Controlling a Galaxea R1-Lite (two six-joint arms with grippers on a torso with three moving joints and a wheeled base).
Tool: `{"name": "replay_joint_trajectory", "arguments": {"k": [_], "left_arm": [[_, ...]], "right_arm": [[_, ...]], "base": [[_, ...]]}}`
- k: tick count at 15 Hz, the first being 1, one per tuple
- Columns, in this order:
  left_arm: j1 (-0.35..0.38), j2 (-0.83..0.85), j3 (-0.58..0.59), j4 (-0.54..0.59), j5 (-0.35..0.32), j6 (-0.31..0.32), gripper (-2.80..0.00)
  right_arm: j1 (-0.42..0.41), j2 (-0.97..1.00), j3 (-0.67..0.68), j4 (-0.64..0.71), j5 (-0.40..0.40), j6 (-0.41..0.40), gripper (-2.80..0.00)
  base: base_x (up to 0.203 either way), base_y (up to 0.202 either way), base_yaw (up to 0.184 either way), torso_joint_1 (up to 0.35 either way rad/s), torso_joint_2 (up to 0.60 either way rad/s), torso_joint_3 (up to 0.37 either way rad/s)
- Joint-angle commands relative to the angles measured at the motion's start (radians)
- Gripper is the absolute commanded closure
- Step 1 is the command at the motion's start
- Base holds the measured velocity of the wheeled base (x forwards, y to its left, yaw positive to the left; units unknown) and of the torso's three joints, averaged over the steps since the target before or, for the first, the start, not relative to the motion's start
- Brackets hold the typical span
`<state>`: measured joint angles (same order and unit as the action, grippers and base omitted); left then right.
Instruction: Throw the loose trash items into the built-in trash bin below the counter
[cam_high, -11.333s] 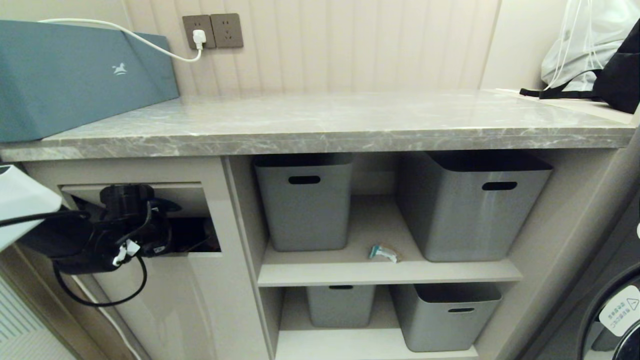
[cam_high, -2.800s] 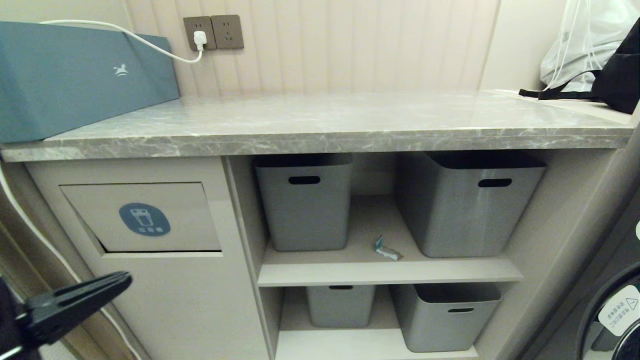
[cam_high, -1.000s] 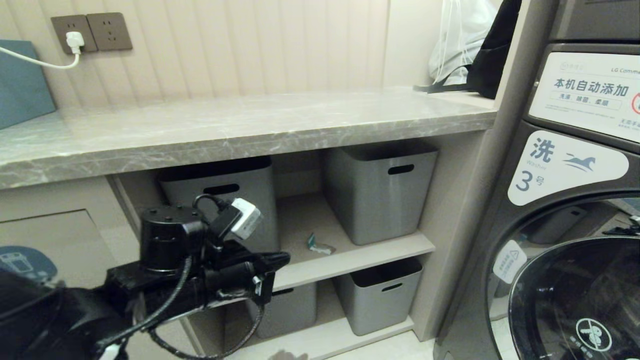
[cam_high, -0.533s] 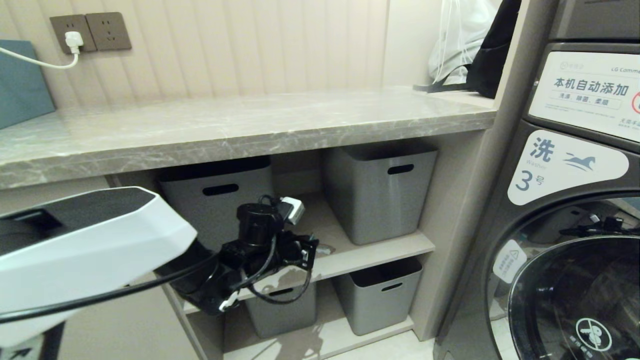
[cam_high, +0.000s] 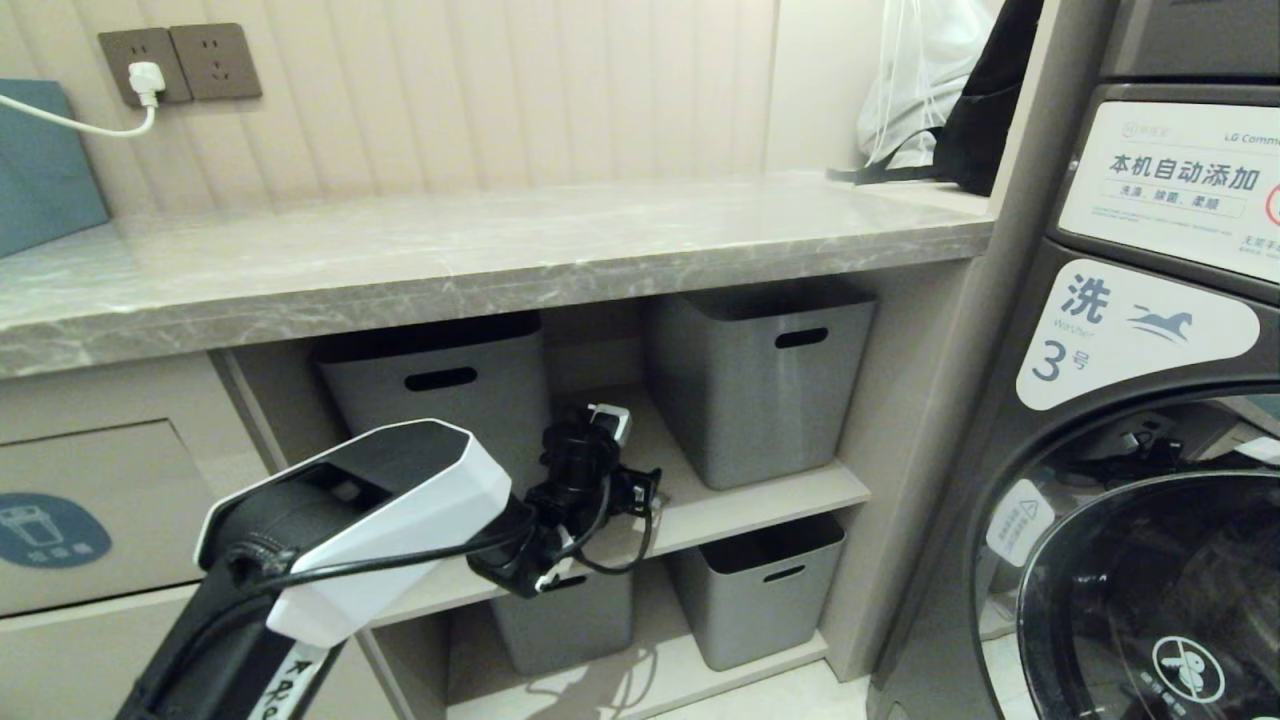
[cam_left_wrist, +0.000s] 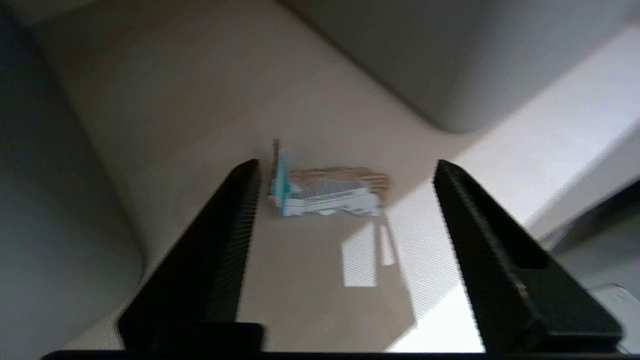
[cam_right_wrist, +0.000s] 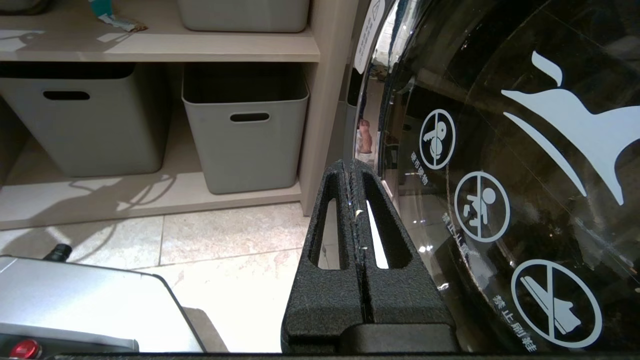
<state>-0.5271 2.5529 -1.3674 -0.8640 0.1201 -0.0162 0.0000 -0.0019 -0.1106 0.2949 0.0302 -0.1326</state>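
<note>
Left gripper (cam_left_wrist: 345, 170): jaws spread, having reached onto the beige shelf (cam_left_wrist: 200, 100). Between them, untouched: crumpled teal-and-white wrapper (cam_left_wrist: 325, 197). Grasp pending. Flanking: grey plastic tubs (cam_high: 760, 375). Right gripper (cam_right_wrist: 356, 172): jaws pressed together, parked.

Tabletop (cam_high: 480, 260) spans left to centre, wall sockets (cam_high: 180, 65) behind it at left. Bag (cam_high: 925, 80) at tabletop's far right end, against washer (cam_high: 1150, 400). Trash bin flap (cam_high: 90, 510) below tabletop, far left. Right of flap: two shelves. Upper shelf (cam_high: 760, 500) carries two tubs (cam_high: 760, 375), wrapper (cam_left_wrist: 325, 197) between them near front edge. Lower shelf carries two more tubs (cam_high: 750, 590). Left pincer (cam_left_wrist: 345, 200) over upper shelf, one finger either side of wrapper, apart from it. Right pincer (cam_right_wrist: 354, 172) low beside washer door, above floor.
</note>
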Motion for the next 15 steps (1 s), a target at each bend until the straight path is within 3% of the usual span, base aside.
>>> {"name": "replay_joint_trajectory", "arguments": {"k": [1, 9, 15], "left_arm": [[0.008, 0.045, -0.029, -0.004, 0.003, -0.001, -2.80], [0.024, 0.119, -0.179, 0.100, 0.016, -0.002, -2.80], [0.022, 0.139, -0.289, 0.272, 0.084, -0.022, -2.80]], "right_arm": [[0.001, 0.002, 0.000, 0.003, 0.000, -0.001, 0.00], [0.000, 0.002, 0.000, 0.003, -0.001, -0.001, 0.00], [0.000, 0.002, 0.000, 0.003, 0.000, -0.002, 0.00]], "base": [[0.000, 0.000, 0.000, 0.000, 0.00, 0.000], [0.000, 0.000, 0.000, 0.000, 0.00, 0.000], [0.000, 0.000, 0.000, 0.000, 0.00, 0.000]]}}
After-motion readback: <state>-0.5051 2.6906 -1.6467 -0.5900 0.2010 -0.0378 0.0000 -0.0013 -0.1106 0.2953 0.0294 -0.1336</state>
